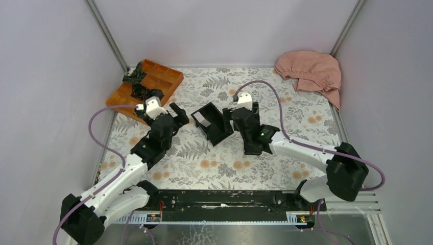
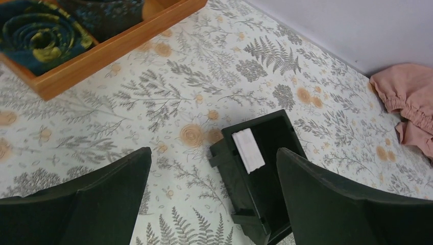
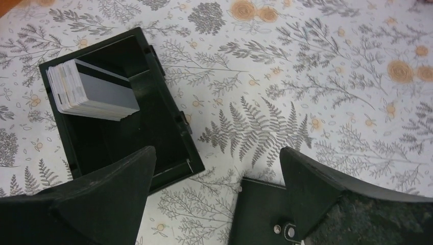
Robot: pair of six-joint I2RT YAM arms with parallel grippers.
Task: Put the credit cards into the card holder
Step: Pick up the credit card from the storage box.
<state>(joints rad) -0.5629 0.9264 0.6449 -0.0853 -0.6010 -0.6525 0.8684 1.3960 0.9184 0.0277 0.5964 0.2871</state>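
A stack of pale credit cards (image 3: 94, 92) stands on edge in the left end of a rigid black open-topped box (image 3: 168, 97) at the table's middle. The top view shows the cards (image 1: 201, 121) in the box (image 1: 217, 133); so does the left wrist view, cards (image 2: 248, 149), box (image 2: 240, 189). The black card holder (image 3: 260, 209) lies shut on the cloth right of the box, clasp tab showing, partly under my right finger. It also shows under the right arm (image 1: 254, 148). My left gripper (image 1: 179, 116) (image 2: 214, 153) hangs open left of the box. My right gripper (image 1: 232, 120) (image 3: 217, 153) is open over the gap between box and card holder. Neither holds anything.
A wooden compartment tray (image 1: 168, 76) (image 2: 102, 56) with dark rolled items (image 1: 140, 92) (image 2: 35, 35) sits at the back left. A pink cloth (image 1: 311, 71) (image 2: 408, 97) lies crumpled at the back right corner. Grey walls close the table on three sides.
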